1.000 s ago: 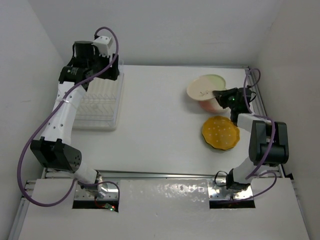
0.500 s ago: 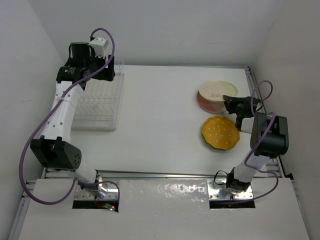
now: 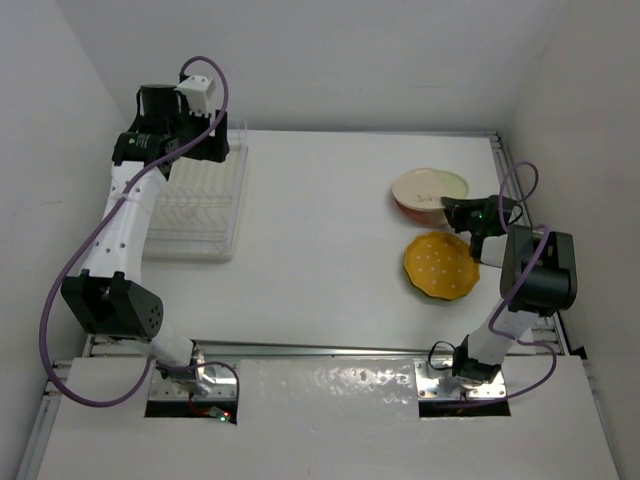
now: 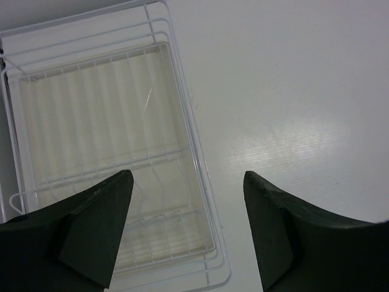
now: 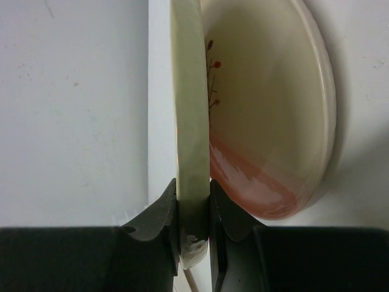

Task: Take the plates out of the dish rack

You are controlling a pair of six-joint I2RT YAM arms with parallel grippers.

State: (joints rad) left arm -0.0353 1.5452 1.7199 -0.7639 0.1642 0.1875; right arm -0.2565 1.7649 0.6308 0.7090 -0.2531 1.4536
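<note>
My right gripper [image 5: 193,201] is shut on the near rim of the cream plate [image 5: 189,109], seen edge-on. Just under it lies the white-and-pink plate [image 5: 267,103], close to it at the gripper and further apart at the far side. From above, the cream plate [image 3: 432,185] covers most of the white-and-pink plate [image 3: 412,209] at the table's right, with the right gripper [image 3: 458,211] at their near right edge. The orange dotted plate [image 3: 441,265] lies flat just in front. The dish rack [image 3: 195,205] stands at the left, holding no plates. My left gripper [image 4: 188,182] hangs open above the dish rack [image 4: 97,140].
White walls close in the table on the left, back and right. A metal rail [image 3: 300,350] runs along the near edge between the arm bases. The right arm's cable [image 3: 515,180] loops close to the right wall.
The right gripper has swung the cream plate right and lowered it from a tilt to nearly flat over the white-and-pink plate. The left arm has drawn back slightly over the rack.
</note>
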